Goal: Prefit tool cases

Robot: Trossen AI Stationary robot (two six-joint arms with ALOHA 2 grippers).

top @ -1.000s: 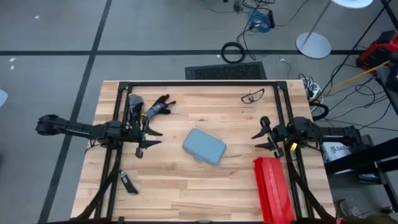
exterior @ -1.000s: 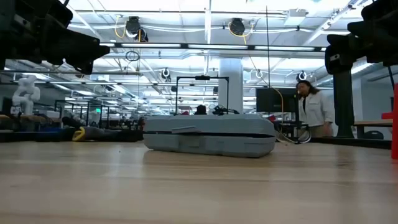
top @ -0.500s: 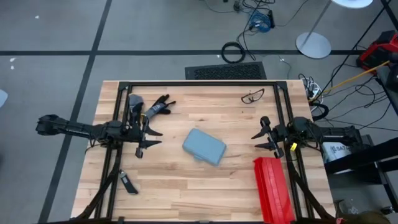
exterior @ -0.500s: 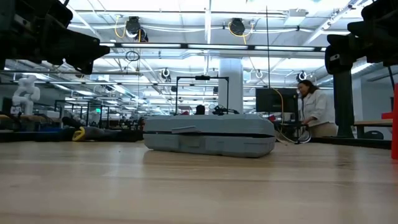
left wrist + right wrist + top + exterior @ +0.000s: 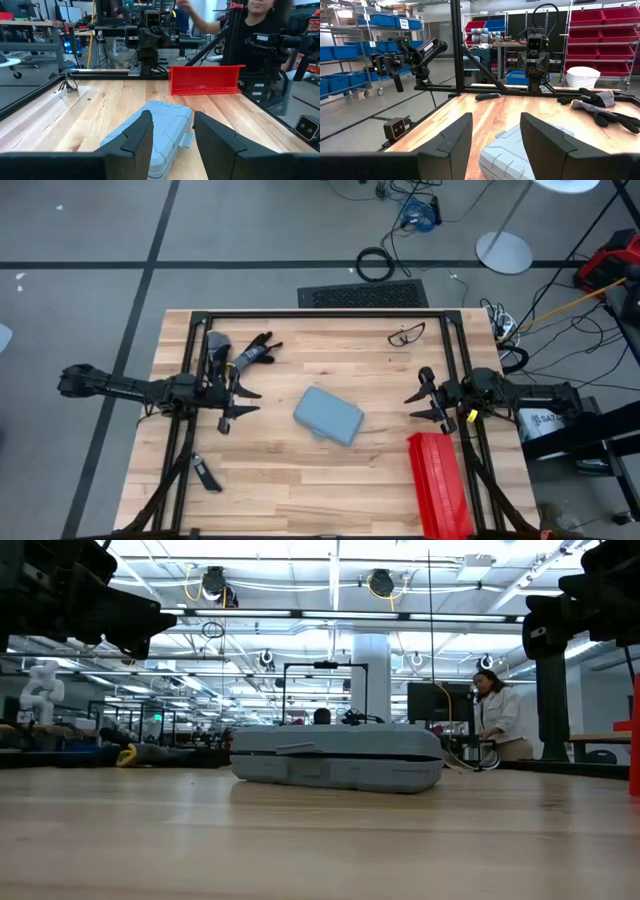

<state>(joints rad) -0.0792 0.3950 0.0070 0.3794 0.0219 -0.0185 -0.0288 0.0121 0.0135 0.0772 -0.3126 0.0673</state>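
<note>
The tool case (image 5: pixel 328 415), flat and blue-grey, is seen closed at the centre of the high view, lying on the wooden table (image 5: pixel 300 480) and turned at an angle to its edges. In the low view the tool case (image 5: pixel 336 756) sits mid-frame, flat on the boards.

The left gripper (image 5: pixel 240 402) is held at centre left of the high view, apart from the case, fingers spread with nothing between them. In the left wrist view its gripper (image 5: pixel 172 140) is aimed at the case (image 5: pixel 160 130), seen through the gap.

The right gripper (image 5: pixel 420 403) is held at centre right of the high view, likewise released and empty, clear of the case. In the right wrist view the gripper (image 5: pixel 495 145) faces the case (image 5: pixel 512 152).

A red ribbed box (image 5: pixel 438 485) is noted at lower right of the high view, black gloves (image 5: pixel 252 352) at upper left, safety glasses (image 5: pixel 406 334) at upper right, and a small dark tool (image 5: pixel 206 474) at lower left.

A person (image 5: pixel 497 716) in a white coat is seen at right in the low view, beyond the table.
</note>
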